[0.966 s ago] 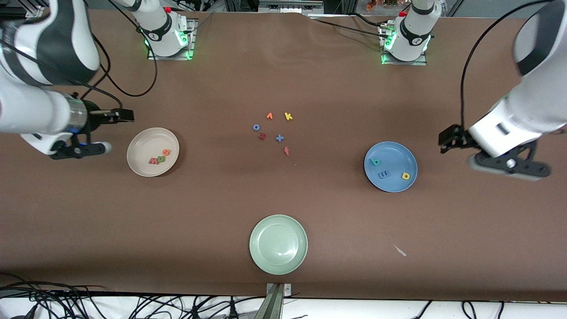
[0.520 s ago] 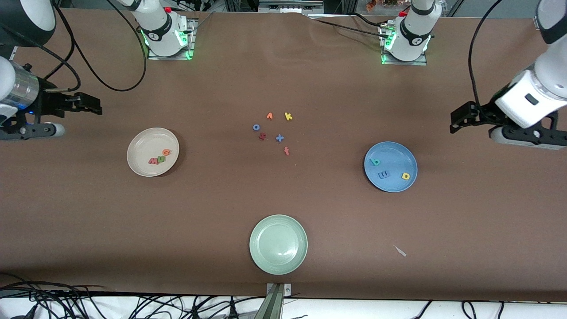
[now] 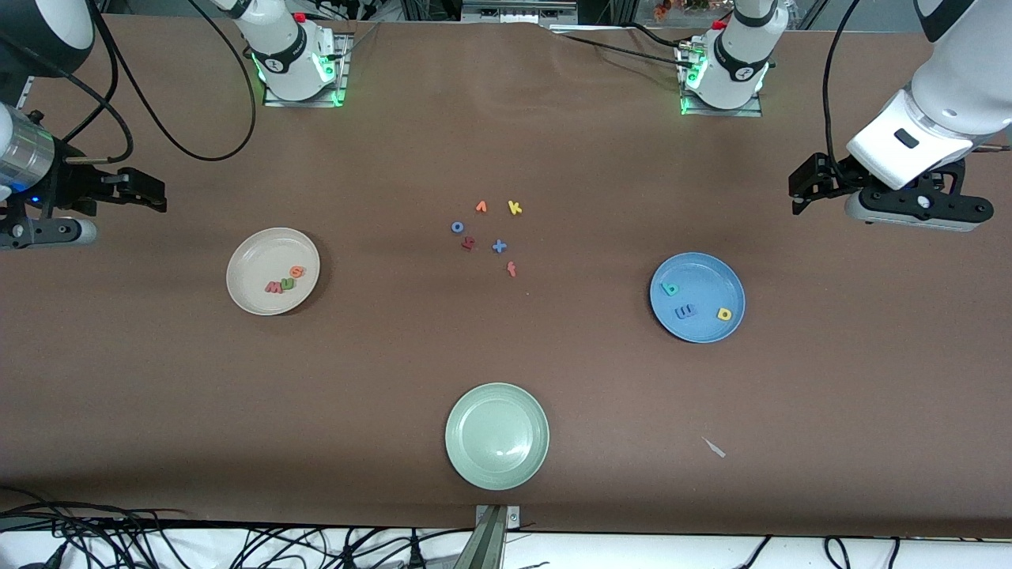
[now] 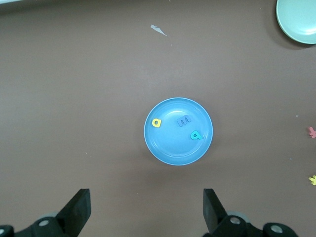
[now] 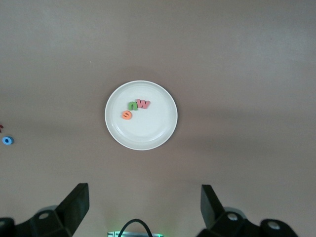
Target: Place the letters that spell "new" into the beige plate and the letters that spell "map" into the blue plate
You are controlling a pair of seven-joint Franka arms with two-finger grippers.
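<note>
**Both plates loaded, both grippers up and empty**

I see the beige plate [image 3: 273, 271] holding 3 letters: green n [image 5: 132, 105], orange e [image 5: 127, 115], pinkish-red w [image 5: 143, 104], touching or nearly touching in 1 cluster. Right gripper [image 3: 150, 197] hangs over bare table toward the right arm's end, jaws spread wide, nothing between them; in its wrist view the beige plate sits ahead of the fingertips [image 5: 79, 200], well apart.

Blue plate [image 3: 697, 297] holds 3 letters: blue m [image 4: 184, 120], yellow a [image 4: 156, 123], teal p [image 4: 196, 135], spaced apart. Left gripper [image 3: 802, 194] hangs over table toward the left arm's end, jaws released and empty; the blue plate lies ahead of them, right of centre between the fingers [image 4: 212, 207] in the wrist view.

Loose letters [image 3: 490, 233] lie mid-table between the 2 plates. Pale green plate [image 3: 496, 435] sits nearest the front camera, with a small scrap [image 3: 715, 447] beside it.
</note>
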